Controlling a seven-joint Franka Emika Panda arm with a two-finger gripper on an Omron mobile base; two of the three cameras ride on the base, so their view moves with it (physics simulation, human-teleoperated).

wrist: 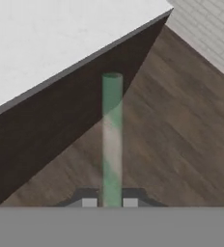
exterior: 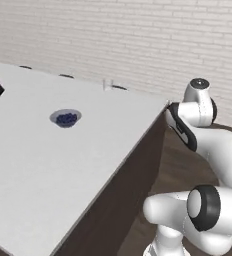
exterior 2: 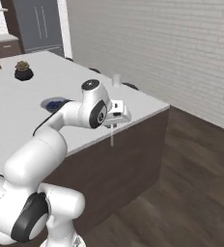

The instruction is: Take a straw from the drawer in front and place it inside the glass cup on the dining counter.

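So, starting closest in: the gripper (wrist: 109, 202) has its two dark tips pinched tight on the straw (wrist: 112, 140), and in the hand view the straw runs straight out from between them, a greenish translucent tube pointing away from the camera toward the wood floor (wrist: 181, 140). Held at one end like that, the free end leads, which I'd say is the point if it's going to be dropped into a cup mouth-first.

From the right base view the hand sits just off the edge of the dining counter (exterior 2: 22, 111), over the dark side panel, with the straw (exterior 2: 112, 136) hanging down roughly vertical below the wrist. Keeping it plumb makes sense for the same reason, though it's currently lower than the countertop, so my guess is it needs to come up before it goes across.

Further back on the white top there's the grey bowl of blue berries (exterior: 66, 118), then the glass cup (exterior: 107, 84) standing upright near the far edge. It's tiny and see-through against the brick wall (exterior: 138, 40), so I honestly can't tell anything about its inside. A small potted plant (exterior 2: 23, 70) sits way off on the far side, well apart from all this.
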